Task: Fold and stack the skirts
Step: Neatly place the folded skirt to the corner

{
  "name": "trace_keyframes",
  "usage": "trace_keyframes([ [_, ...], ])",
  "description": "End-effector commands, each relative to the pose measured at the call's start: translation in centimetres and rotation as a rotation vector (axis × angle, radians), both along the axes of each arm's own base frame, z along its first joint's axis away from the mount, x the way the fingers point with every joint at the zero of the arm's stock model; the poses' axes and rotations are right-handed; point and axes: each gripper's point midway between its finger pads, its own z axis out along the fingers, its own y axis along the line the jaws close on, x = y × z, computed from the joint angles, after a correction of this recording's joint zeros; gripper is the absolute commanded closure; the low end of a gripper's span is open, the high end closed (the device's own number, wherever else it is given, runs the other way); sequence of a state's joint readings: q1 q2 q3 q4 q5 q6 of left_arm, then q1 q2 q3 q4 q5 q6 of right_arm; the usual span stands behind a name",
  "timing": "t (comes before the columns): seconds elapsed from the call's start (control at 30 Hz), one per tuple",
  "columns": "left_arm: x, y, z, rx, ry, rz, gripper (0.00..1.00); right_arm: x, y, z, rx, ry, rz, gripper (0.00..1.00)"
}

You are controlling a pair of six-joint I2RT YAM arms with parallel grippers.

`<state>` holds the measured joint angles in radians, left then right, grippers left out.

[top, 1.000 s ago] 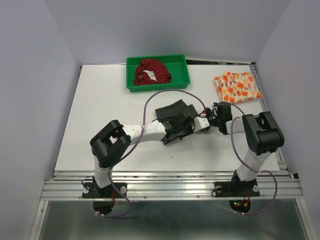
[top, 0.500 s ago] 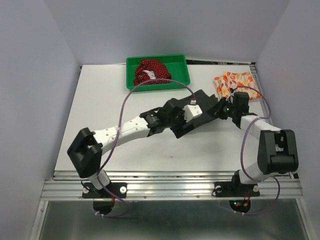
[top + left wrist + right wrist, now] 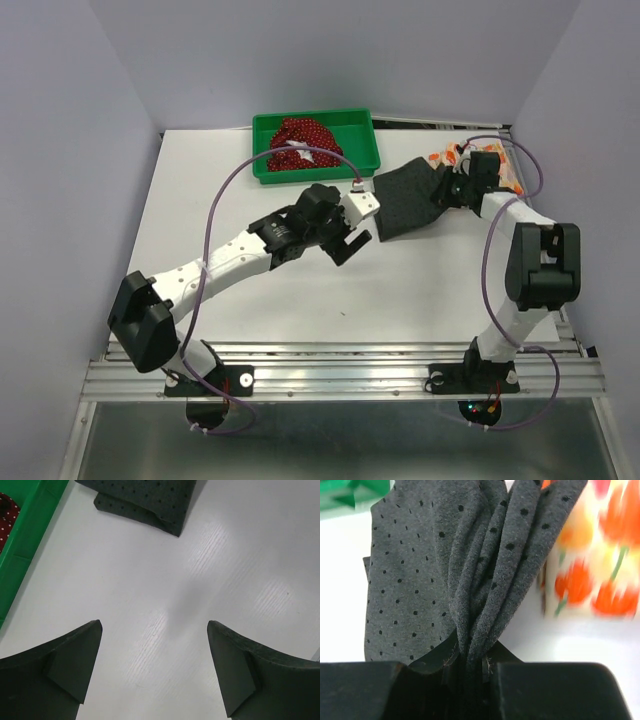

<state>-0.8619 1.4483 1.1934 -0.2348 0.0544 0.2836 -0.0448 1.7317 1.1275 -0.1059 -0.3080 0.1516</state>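
While the right gripper (image 3: 458,190) is clenching one bunched end of the charcoal-grey skirt (image 3: 405,200), that cloth is stretching leftward from the fingers as a folded dark panel, between the green tray (image 3: 365,140) and the orange-and-white skirt (image 3: 446,158). In the right wrist view the grey fabric (image 3: 420,570) is showing tiny dark dots and is gathering into deep pleats exactly where the jaws are pinching it; the right gripper (image 3: 470,665) is holding nothing else. Just beside that pinch, the orange-and-white skirt (image 3: 590,555) is lying folded near the far right corner of the white table (image 3: 200,200), its print blurred at this range.

The left gripper (image 3: 348,243) is standing released, jaws spread wide, hovering over bare tabletop just left of the grey skirt and touching nothing. From the left wrist, the left gripper (image 3: 154,625) is framing the white surface, with the folded corner of the grey skirt (image 3: 145,500) lying ahead and the tray wall (image 3: 25,545) at the left edge.

The dark red dotted skirt (image 3: 300,135) is sitting crumpled inside the tray, and a small white tag on it is showing, too small to read.
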Motion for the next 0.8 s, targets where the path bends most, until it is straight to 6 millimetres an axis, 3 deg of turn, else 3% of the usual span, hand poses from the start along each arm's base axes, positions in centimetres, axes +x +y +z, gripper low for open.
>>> trace_keyframes([
  [0.0,-0.1,-0.4,0.3,-0.031,0.015,-0.006,0.01,5.2,-1.4,5.4,-0.111,-0.19,0.014,0.99],
  [0.27,0.0,-0.4,0.3,-0.026,0.004,-0.011,0.01,9.2,-5.0,9.7,-0.241,-0.319,-0.001,0.99],
  [0.43,0.0,-0.2,0.2,-0.016,0.0,-0.012,0.01,9.3,-5.6,12.2,-0.249,-0.391,0.075,0.99],
  [0.63,0.1,-0.3,0.0,-0.004,0.001,-0.017,0.01,9.2,-7.7,13.4,-0.243,-0.434,0.122,0.99],
  [0.77,0.1,-0.3,-0.3,0.002,0.006,-0.022,0.01,8.7,-7.3,15.2,-0.167,-0.476,0.18,0.99],
])
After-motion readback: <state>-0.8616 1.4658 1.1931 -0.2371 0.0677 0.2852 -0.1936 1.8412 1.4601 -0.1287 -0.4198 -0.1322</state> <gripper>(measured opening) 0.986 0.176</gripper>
